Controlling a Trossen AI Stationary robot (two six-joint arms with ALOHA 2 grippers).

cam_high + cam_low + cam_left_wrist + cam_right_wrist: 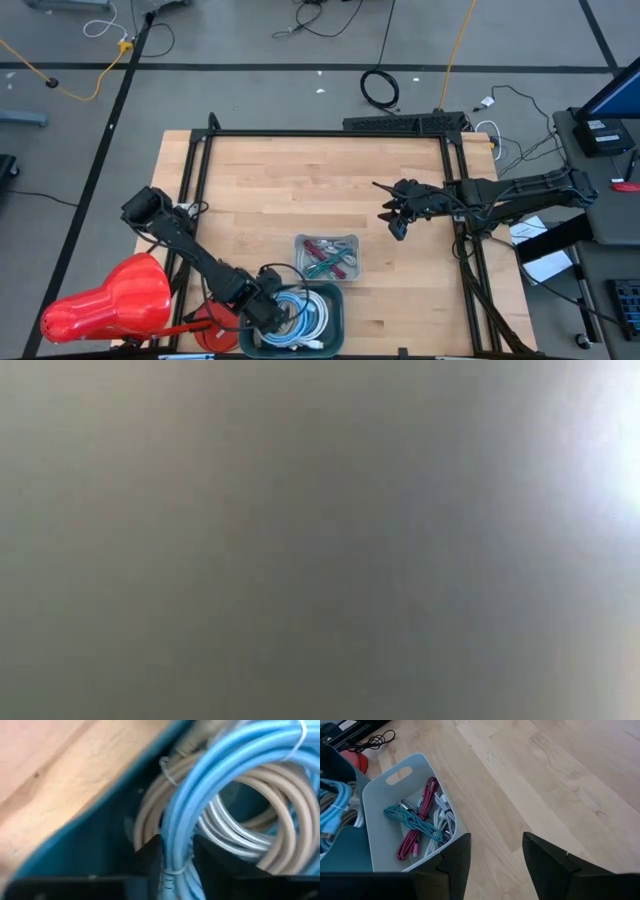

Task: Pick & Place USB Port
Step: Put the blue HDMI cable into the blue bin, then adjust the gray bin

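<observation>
Cables (300,312) fill bins (331,300) on wooden table (300,190).

A pale wooden tabletop (320,190) sits inside a black metal frame (330,133). At its near left corner lies a red, bulbous plastic object (110,297), with a small red round piece (213,325) just beside it. Beyond the far edge, a black power strip (405,123) rests on the grey floor (240,45), near a coiled black cord (380,88) and a yellow cord (75,88). White papers (545,258) lie on the right.
</observation>
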